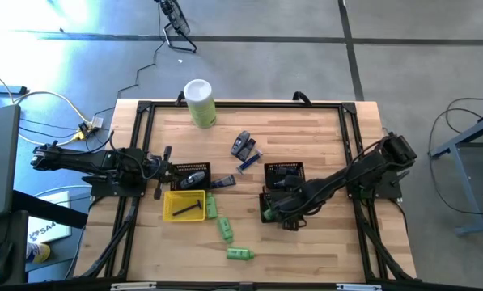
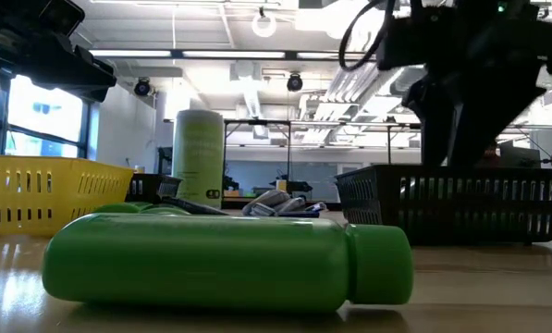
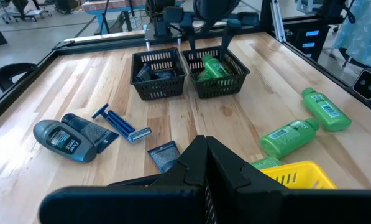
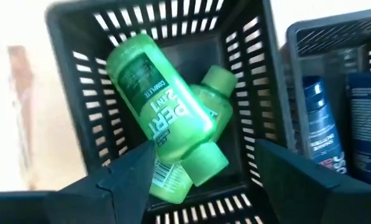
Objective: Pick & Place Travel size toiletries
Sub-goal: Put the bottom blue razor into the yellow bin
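My right gripper (image 4: pixel 204 146) is open and empty, pointing down above a black mesh basket (image 1: pixel 272 208) that holds two bright green bottles (image 4: pixel 157 102); it touches neither of them. A second black basket (image 3: pixel 157 74) beside it, on the far side, holds dark and bluish tubes (image 4: pixel 322 118). My left gripper (image 3: pixel 204 142) is shut and empty at the table's left (image 1: pixel 165 164). Three green bottles (image 1: pixel 226 229) lie loose on the table near the front. A dark grey tube (image 3: pixel 64 138), a blue razor (image 3: pixel 120 123) and a dark packet (image 3: pixel 163 154) lie mid-table.
A yellow tray (image 1: pixel 184 204) with a dark item in it sits near-left, with a third black basket (image 1: pixel 191 176) just behind it by my left gripper. A tall pale-green canister (image 1: pixel 200 103) with a white lid stands at the far edge. Bare wood lies at the near right.
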Controlling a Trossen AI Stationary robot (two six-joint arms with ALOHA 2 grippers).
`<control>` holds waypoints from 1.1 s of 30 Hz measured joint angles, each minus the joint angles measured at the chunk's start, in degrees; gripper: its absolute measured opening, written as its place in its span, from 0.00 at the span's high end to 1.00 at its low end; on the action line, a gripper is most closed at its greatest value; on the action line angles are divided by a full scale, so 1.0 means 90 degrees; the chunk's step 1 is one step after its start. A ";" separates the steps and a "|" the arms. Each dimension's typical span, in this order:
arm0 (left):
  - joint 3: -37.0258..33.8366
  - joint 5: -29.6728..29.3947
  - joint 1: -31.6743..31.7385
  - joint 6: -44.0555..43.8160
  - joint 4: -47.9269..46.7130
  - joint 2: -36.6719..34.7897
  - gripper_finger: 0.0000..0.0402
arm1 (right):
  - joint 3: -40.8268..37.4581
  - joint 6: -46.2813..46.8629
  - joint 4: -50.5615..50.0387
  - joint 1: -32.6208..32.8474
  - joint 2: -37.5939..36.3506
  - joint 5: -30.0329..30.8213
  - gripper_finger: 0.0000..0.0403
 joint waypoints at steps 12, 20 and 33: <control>0.0000 -0.0001 -0.0001 0.0000 0.0000 0.0001 1.00 | 0.0002 -0.0110 0.0800 -0.0125 -0.1106 0.0059 0.43; 0.0000 -0.0001 -0.0001 0.0000 0.0000 0.0000 1.00 | 0.0002 -0.0607 0.2961 -0.0123 -0.1284 0.0049 0.47; 0.0000 -0.0001 0.0000 0.0000 0.0000 0.0002 1.00 | 0.0002 -0.1581 0.5007 -0.0139 -0.1282 0.0397 0.51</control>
